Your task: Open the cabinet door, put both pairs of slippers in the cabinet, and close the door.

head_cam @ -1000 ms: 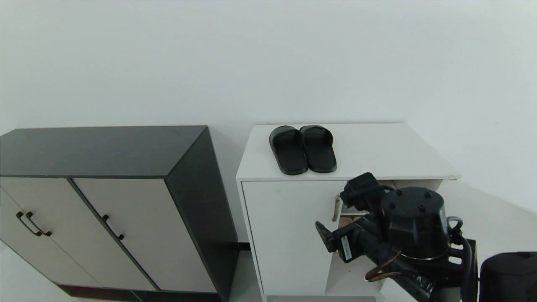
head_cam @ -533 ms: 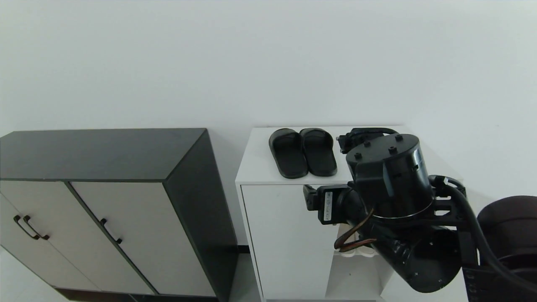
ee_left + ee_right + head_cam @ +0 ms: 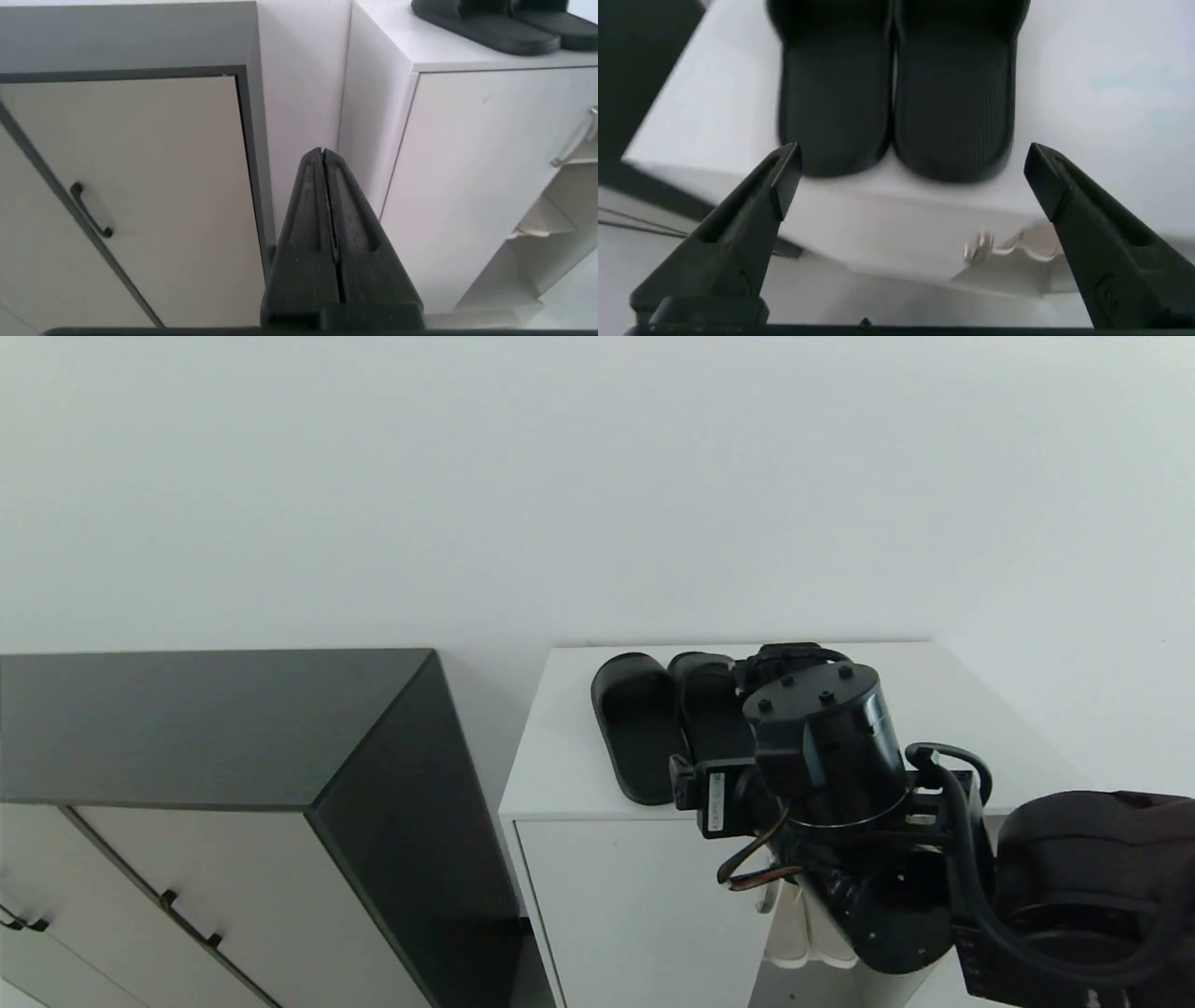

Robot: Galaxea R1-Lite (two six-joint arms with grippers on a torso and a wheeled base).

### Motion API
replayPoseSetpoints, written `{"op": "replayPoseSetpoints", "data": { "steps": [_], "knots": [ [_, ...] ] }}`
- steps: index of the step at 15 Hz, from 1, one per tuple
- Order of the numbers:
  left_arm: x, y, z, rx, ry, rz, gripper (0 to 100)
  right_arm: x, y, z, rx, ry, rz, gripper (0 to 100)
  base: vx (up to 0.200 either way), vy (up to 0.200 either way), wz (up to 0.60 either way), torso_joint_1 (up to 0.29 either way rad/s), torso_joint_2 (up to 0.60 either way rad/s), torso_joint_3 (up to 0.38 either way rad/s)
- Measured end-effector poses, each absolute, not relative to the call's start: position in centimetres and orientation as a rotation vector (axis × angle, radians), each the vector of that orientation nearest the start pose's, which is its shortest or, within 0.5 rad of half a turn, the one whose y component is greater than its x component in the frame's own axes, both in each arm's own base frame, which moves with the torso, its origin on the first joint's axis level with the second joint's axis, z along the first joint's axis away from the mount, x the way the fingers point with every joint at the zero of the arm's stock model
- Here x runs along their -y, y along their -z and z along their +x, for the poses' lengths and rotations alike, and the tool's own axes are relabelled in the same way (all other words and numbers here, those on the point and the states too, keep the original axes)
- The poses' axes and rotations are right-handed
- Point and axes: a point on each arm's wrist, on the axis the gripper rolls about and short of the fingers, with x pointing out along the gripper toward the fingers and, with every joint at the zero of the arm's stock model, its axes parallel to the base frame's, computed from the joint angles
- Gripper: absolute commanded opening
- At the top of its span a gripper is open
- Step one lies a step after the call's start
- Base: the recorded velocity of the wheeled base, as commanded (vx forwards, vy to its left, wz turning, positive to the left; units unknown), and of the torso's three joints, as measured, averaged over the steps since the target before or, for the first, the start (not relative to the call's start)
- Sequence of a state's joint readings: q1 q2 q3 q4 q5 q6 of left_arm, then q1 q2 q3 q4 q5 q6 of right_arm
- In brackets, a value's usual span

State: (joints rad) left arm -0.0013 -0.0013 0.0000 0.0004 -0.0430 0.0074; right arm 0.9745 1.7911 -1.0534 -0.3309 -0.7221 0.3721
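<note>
White cabinet top [image 3: 971,728], plain pale wall [image 3: 597,476]

A big cabinet [image 3: 205,728] stands on the left with its back against the plain white wall [image 3: 597,476]. Its top is flat and black. The side panel [image 3: 420,840] on the right is black too. The front has three pale doors with a thin dark strip between the right one and the other two. The right door [image 3: 243,859] has one small black handle [image 3: 191,920] near the strip. The left door [image 3: 56,887] has a black handle [image 3: 19,923] too, by the edge of the view. All three doors are shut. The left wrist view shows one pale door up close, with a dark frame around it.
</note>
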Motion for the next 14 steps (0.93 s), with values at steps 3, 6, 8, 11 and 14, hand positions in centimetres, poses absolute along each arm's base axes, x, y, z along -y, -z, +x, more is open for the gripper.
{"op": "replayPoseSetpoints", "data": {
  "steps": [3,6,8,11,14],
  "knots": [
    [0.1,-7.5,-2.3,0.001,0.045,0.008,0,-27.6,-19.2,21.9,-0.251,-0.268,0.064,100,0.0,0.0,0.0,0.0,0.0,0.0],
    [0.1,-7.5,-2.3,0.001,0.044,0.007,0,-28.2,-18.4,24.6,-0.238,-0.256,0.053,100,0.0,0.0,0.0,0.0,0.0,0.0],
    [0.1,-7.5,-2.3,0.001,0.045,0.007,0,-28.8,-17.7,26.4,-0.236,-0.233,0.037,100,0.0,0.0,0.0,0.0,0.0,0.0],
    [0.1,-7.5,-2.3,0.001,0.044,0.006,0,-29.9,-16.7,28.9,-0.23,-0.211,0.026,100,0.0,0.0,0.0,0.0,0.0,0.0],
    [0.1,-7.5,-2.3,0.001,0.044,0.006,0,-30.4,-16.1,30.9,-0.22,-0.208,0.018,100,0.0,0.0,0.0,0.0,0.0,0.0]
  ]
}}
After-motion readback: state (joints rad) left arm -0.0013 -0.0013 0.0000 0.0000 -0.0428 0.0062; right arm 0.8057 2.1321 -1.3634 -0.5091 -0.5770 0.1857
